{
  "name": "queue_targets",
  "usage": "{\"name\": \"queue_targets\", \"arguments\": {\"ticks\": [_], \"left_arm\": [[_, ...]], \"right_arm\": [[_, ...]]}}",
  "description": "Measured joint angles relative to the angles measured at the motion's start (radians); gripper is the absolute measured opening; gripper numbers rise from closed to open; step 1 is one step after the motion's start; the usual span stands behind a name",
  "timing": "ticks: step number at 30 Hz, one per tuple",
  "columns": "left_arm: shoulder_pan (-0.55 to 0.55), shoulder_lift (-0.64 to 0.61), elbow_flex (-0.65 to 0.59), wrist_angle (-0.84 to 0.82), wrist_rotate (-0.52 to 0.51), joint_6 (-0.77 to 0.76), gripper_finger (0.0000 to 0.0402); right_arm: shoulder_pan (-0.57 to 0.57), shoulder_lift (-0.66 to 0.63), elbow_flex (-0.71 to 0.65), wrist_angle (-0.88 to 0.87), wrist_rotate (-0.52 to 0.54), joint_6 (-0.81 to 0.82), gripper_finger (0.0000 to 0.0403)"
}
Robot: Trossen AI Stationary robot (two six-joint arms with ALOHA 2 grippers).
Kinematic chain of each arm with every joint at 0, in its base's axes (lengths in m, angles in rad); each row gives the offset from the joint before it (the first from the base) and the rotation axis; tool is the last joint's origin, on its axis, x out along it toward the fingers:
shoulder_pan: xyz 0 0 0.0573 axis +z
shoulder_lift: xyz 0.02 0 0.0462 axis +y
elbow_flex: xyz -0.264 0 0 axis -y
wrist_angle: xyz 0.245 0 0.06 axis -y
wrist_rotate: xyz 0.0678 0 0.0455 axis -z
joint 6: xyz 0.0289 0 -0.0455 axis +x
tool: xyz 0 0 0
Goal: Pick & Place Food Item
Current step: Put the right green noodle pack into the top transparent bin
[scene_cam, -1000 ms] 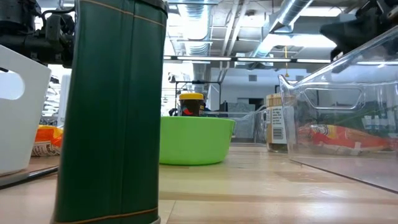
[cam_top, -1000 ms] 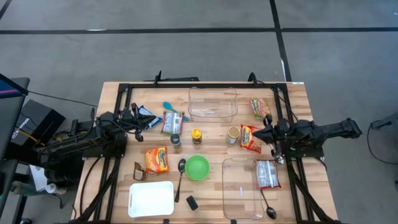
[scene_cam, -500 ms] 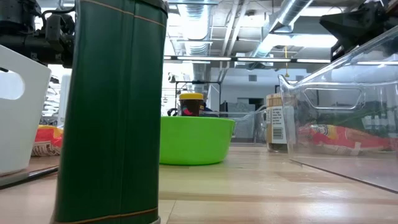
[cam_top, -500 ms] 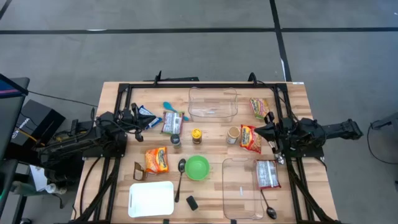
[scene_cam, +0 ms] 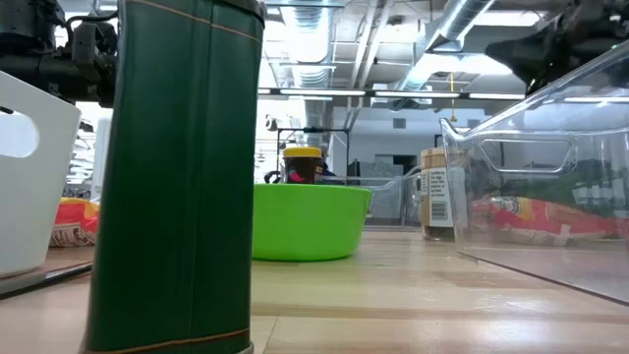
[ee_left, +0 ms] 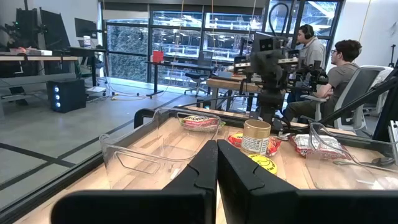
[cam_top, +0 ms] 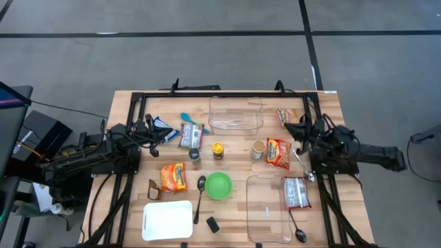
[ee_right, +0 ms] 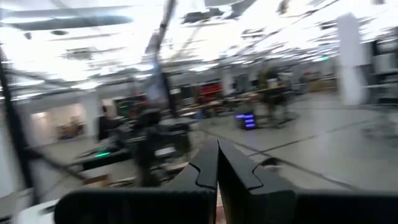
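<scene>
High view: right claw (cam_top: 289, 126) empty, fingers together, beside ramen packet (cam_top: 278, 153); left claw (cam_top: 156, 133) likewise, parked.

On my table I count five noodle packets: (cam_top: 174, 177), (cam_top: 190, 135), (cam_top: 278, 153), (cam_top: 287, 118), (cam_top: 297, 192). Two clear bins (cam_top: 236, 114), (cam_top: 267, 208), four spoons (cam_top: 199, 198), (cam_top: 297, 228), one green bowl (cam_top: 219, 185), one white tray (cam_top: 167, 220).

Table (cam_top: 324, 103): bowl (cam_top: 219, 185) at centre, spoon (cam_top: 200, 187) just left of it, tray (cam_top: 167, 220) at the near left corner. Two clear bins: one (cam_top: 236, 114) at the far edge, one (cam_top: 267, 207) right of the bowl, with a packet (cam_top: 297, 192) at its right side. Between bowl and far bin, three jars (cam_top: 218, 151) in a row.
</scene>
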Motion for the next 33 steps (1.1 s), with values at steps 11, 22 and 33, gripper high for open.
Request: {"name": "queue_targets", "arguments": {"ticks": [11, 22, 33], "left_arm": [[0.000, 0.000, 0.000, 0.000, 0.000, 0.000, 0.0001], [0.000, 0.000, 0.000, 0.000, 0.000, 0.000, 0.0001], [0.000, 0.000, 0.000, 0.000, 0.000, 0.000, 0.0001]], "right_arm": [[-0.278, 0.000, 0.002, -0.003, 0.274, 0.000, 0.0000], [-0.482, 0.000, 0.003, -0.004, 0.360, -0.046, 0.0000], [-0.540, 0.000, 0.004, -0.186, 0.088, 0.152, 0.0000]]}}
